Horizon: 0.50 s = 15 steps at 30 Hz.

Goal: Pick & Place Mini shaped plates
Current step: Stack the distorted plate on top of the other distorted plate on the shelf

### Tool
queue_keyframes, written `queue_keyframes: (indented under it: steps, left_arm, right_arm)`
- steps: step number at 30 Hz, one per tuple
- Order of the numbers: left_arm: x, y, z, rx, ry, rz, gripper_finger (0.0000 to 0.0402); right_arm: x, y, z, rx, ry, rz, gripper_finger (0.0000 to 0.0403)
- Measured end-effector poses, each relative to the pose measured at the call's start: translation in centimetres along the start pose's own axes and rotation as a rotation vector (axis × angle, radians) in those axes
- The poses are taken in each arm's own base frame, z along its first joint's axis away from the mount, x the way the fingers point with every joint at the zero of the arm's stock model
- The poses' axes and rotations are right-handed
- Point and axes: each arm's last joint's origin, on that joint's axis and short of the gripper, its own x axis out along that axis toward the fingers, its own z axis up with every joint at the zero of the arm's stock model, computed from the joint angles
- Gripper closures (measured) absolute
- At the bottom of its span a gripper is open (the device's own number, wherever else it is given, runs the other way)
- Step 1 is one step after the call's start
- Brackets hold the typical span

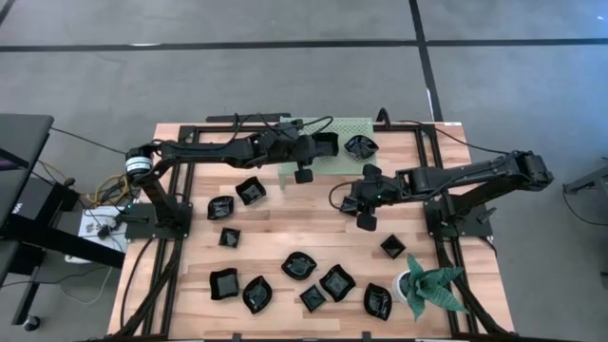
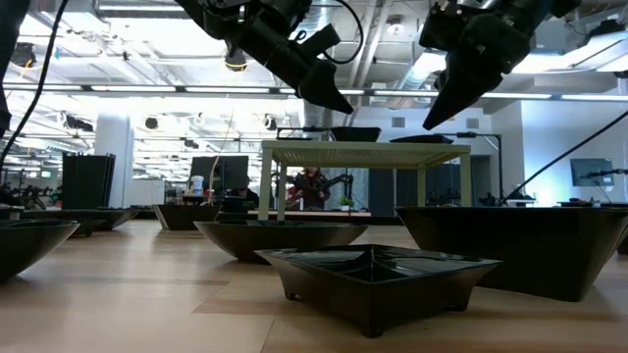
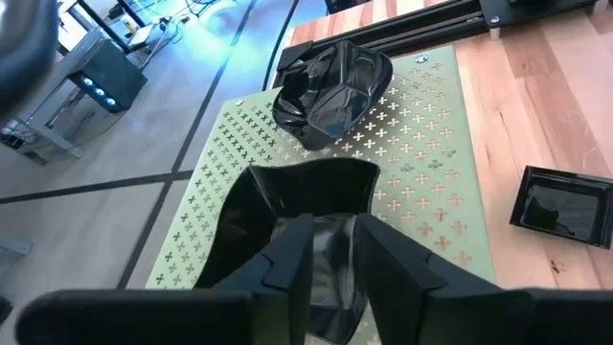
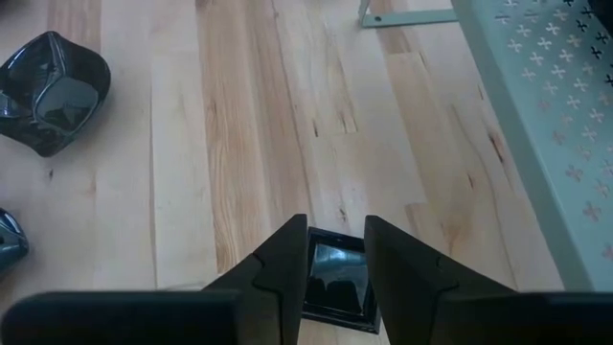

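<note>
While left gripper (image 3: 330, 251) straddles black plate (image 3: 297, 206) on green rack (image 3: 421, 144), fingers slightly parted; right gripper (image 4: 335, 259) narrowly open, empty.

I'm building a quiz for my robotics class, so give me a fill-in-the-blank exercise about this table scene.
1. The raised green shelf has ____ black dishes on it.
2. The potted plant has a ____ pot.
3. The left claw hangs over a dish on the ____.
4. The tabletop is made of ____.

Missing words: two; white; shelf; wood
</note>
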Motion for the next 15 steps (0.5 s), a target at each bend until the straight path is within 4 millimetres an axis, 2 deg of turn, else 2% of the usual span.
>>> queue_keyframes:
  steps: [7,15]
  left_arm:
    - [-0.3,-1.2,0.7,0.015,-0.020,-0.025,0.0297]
    - [-1.9,-6.4,2.9,0.083,-0.052,-0.152,0.0297]
  right_arm:
    - [0.0,0.0,0.0,0.000,0.000,0.000,0.0301]
    - [0.0,0.0,0.0,0.000,0.001,0.000,0.0301]
